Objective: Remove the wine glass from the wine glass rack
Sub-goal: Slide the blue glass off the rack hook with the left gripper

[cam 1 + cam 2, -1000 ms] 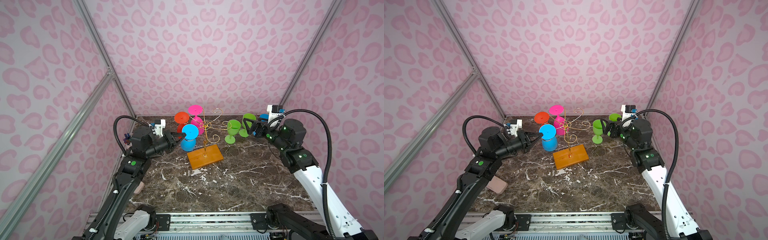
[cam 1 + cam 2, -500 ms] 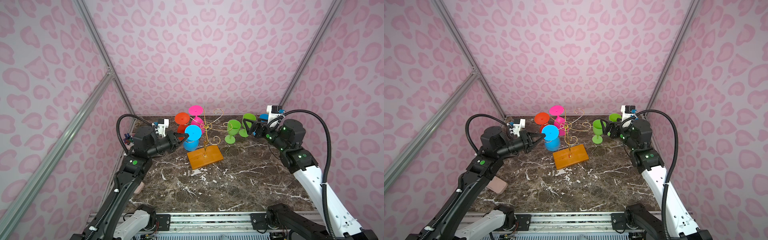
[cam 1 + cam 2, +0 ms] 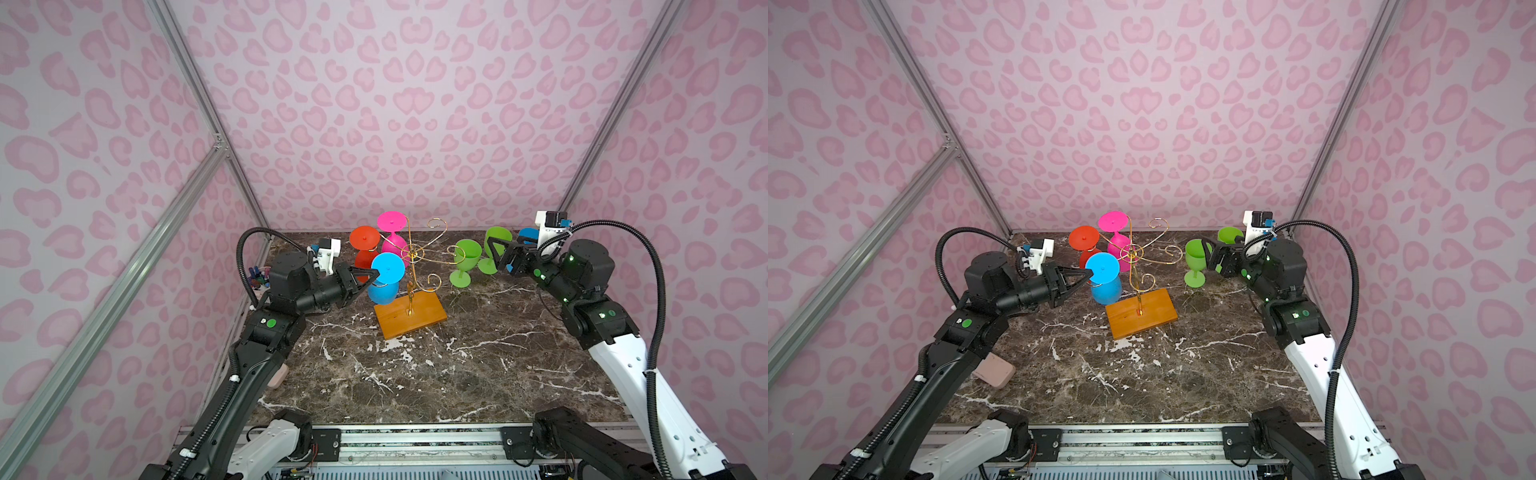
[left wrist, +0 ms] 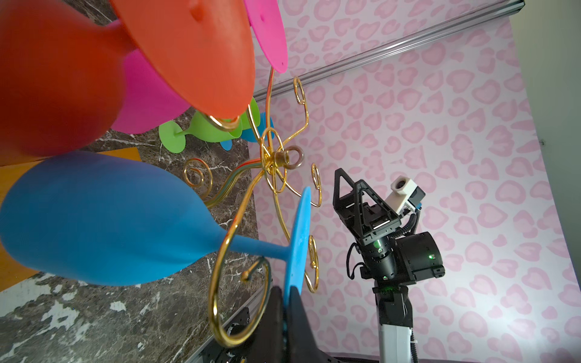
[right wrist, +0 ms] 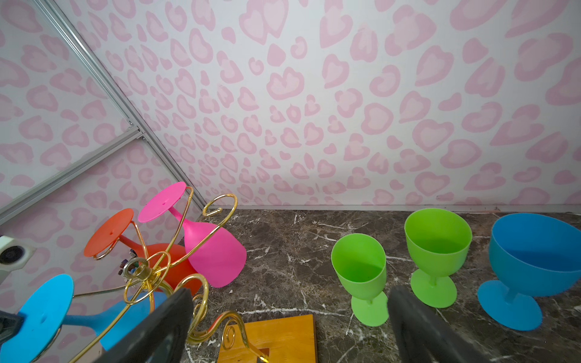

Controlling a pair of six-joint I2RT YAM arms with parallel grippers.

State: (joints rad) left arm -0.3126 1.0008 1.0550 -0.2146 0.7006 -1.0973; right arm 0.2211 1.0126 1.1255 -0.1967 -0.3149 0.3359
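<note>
The left gripper [image 3: 375, 274], jaws pressed together on the rim of a flat round foot, pinches a blue plastic wine glass [image 3: 384, 289]. The glass hangs bowl-down from a gold wire wine glass rack [image 4: 276, 157] with scroll-ended arms, which stands on its orange-brown wooden base [image 3: 409, 318] toward the back of a dark marble table [image 3: 415, 374]. The right gripper [image 3: 496, 255] hovers spread wide and empty, well apart from the rack and near two upright green plastic goblets [image 3: 467, 257]. The hold looks slight: a thin disc caught at its edge could pivot or slip under the bowl's weight. A pull along the wrong line could also catch the foot on the wire curl and drag or tip the light rack, which nothing steadies. The red plastic glass [image 3: 364, 239] and pink plastic glass [image 3: 391, 221] hang close by and could be knocked. The left wrist view shows what the top views do not: the blue stem [image 4: 257, 248] passing through the curled wire end, and the fingers [image 4: 300, 320] clamped on either face of the foot. Only the right wrist view gives a clear look at a wide blue goblet [image 5: 534, 251] standing beside the green pair.
</note>
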